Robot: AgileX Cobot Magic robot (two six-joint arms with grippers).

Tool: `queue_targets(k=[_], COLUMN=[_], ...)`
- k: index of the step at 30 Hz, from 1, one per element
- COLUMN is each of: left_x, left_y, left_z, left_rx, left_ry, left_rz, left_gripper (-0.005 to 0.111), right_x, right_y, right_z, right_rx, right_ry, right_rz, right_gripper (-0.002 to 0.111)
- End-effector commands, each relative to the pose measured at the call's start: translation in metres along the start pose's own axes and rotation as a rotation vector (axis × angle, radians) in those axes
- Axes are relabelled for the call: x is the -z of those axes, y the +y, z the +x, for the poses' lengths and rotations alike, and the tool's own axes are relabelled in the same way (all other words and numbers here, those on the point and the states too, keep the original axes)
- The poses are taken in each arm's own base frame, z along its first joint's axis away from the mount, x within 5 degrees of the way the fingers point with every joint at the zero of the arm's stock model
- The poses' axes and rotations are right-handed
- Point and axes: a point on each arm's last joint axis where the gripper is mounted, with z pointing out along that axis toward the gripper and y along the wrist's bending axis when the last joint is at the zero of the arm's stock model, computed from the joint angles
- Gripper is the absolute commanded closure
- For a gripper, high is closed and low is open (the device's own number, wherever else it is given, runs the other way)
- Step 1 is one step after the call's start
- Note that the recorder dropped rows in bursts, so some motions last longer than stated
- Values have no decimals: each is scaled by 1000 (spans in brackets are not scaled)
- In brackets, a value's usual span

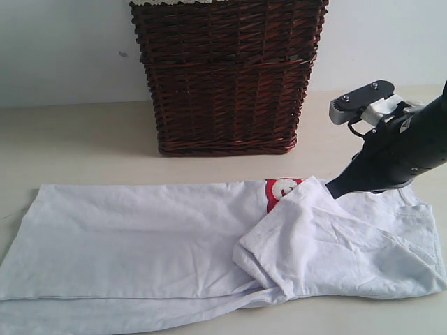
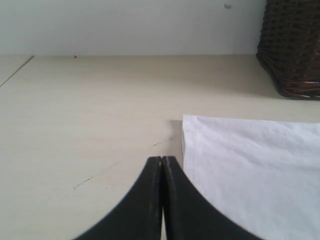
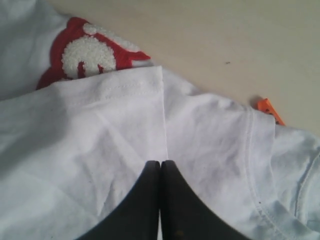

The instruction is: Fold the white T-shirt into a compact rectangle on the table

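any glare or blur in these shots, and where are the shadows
Exterior view: soft even light, no glare, the wicker basket throws a faint shadow on the table. Left wrist view: the left tool is a dark featureless shape, table sharp. Right wrist view: red lettering slightly soft, white T-shirt dimmer beside the right tool.

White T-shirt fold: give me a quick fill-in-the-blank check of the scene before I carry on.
1. The left gripper and the right gripper both have their jaws ____.
2. The lettering showing on the white T-shirt is outlined in ____.
3. Behind the shirt on the table stands a dark wicker ____.
4. The small loop at the collar is ____.
Missing words: shut; red; basket; orange.
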Motion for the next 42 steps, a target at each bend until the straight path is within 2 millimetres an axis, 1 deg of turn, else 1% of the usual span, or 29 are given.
queue_targets(k=[1, 4, 7, 10, 14, 19, 20, 22, 24, 26, 27, 28, 29, 30, 31, 32, 34, 37, 39, 40, 42], left_x=[0, 0, 0, 0, 0, 0, 0, 0, 0, 0, 0, 0, 0, 0, 0, 0, 0, 0, 0, 0, 0], left_y=[0, 0, 0, 0, 0, 0, 0, 0, 0, 0, 0, 0, 0, 0, 0, 0, 0, 0, 0, 0, 0], left_z=[0, 0, 0, 0, 0, 0, 0, 0, 0, 0, 0, 0, 0, 0, 0, 0, 0, 0, 0, 0, 0], left_rx=[6, 6, 8, 6, 4, 4, 4, 6, 6, 6, 6, 6, 6, 4, 4, 4, 4, 6, 6, 6, 6], left_ry=[-6, -6, -6, -6, -6, -6, -6, -6, -6, -6, -6, -6, -6, -6, -6, -6, -6, -6, -4, -4, -4], left_rz=[-1, -1, -1, -2, -2, -2, -2, -2, -2, -2, -2, -2, -2, -2, -2, -2, -2, -2, -2, -2, -2], left_gripper=[107, 107, 107, 107, 107, 107, 107, 107, 107, 107, 107, 107, 107, 107, 107, 107, 107, 107, 107, 107, 107], right_x=[2, 2, 2, 2, 10, 15, 17, 22, 32, 43, 47, 50, 53, 54, 54, 52, 45, 29, 17, 5, -6], right_y=[-1, -1, 0, -1, -3, -2, -4, -16, -33, -53, -61, -74, -83, -92, -99, -107, -116, -123, -126, -127, -130], right_z=[-1, -1, 0, -2, -2, 1, 2, 1, 2, 7, 11, 17, 23, 29, 35, 42, 52, 60, 57, 54, 51], right_rx=[-19, -60, -194, -194, -141, -158, -191, -279, -353, -428, -458, -512, -557, -602, -631, -674, -722, -723, -717, -708, -704], right_ry=[-22, -17, -8, -24, -34, 0, 9, 29, 56, 81, 89, 103, 114, 130, 151, 178, 224, 269, 270, 265, 255], right_rz=[3, 1, -3, 5, 29, 19, 25, 52, 83, 108, 120, 138, 151, 163, 168, 175, 170, 147, 93, 42, 10], right_gripper=[108, 108, 108, 108, 108, 108, 108, 101, 88, 67, 57, 47, 40, 37, 37, 38, 38, 38, 38, 38, 38])
